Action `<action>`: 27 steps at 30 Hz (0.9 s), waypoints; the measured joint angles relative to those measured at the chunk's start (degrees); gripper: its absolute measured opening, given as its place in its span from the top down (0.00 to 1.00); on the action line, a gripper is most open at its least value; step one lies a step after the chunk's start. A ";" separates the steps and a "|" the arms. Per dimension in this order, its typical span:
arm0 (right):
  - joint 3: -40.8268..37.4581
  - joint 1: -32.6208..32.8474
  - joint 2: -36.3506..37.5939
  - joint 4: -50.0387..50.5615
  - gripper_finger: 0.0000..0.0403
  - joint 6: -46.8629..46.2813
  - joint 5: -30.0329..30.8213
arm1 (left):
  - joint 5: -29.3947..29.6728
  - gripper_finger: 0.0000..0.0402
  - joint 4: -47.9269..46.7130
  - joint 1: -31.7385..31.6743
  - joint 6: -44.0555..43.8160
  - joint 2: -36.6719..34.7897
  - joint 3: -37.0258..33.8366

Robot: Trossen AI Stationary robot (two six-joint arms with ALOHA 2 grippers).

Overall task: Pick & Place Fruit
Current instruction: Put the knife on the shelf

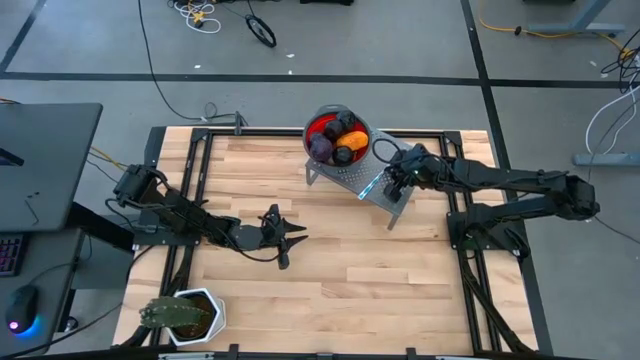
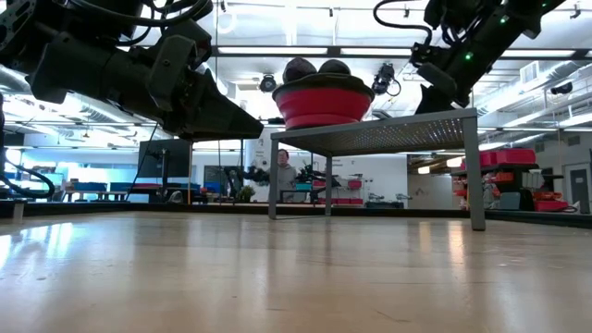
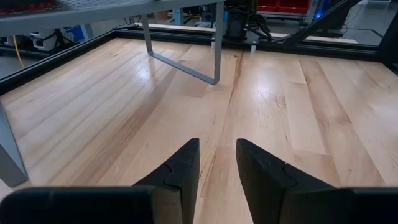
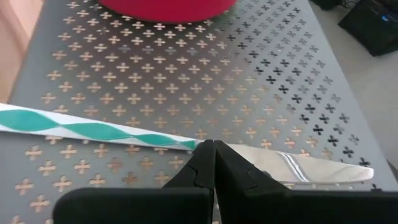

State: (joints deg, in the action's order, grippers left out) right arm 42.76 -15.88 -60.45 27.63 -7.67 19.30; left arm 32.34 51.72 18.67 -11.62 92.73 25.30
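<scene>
High view: fruit point(image 1: 336, 139), orange, purple and near-black, heaped in red bowl point(image 1: 318, 124) on perforated grey rack point(image 1: 385, 195). Right gripper point(image 1: 392, 184) over rack, fingers pressed together above teal-striped knife point(image 4: 99, 132), holding nothing. Left gripper point(image 1: 291, 238) idle mid-table, narrowly parted, empty. Advice: spread fingers before approaching bowl; avoid the knife.

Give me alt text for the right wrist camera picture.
The right gripper, fingers together, sits over a teal-and-white striped knife lying on a grey perforated metal shelf. The rim of a red bowl shows at the shelf's far end.
</scene>
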 joint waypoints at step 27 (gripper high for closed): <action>0.00 -2.93 -0.02 -0.76 0.99 2.13 -0.47 | -0.02 0.72 0.02 -0.01 0.00 0.00 0.02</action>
State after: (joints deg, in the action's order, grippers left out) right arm 42.76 -18.81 -60.47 26.87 -5.54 18.83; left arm 32.32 51.75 18.67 -11.62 92.73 25.32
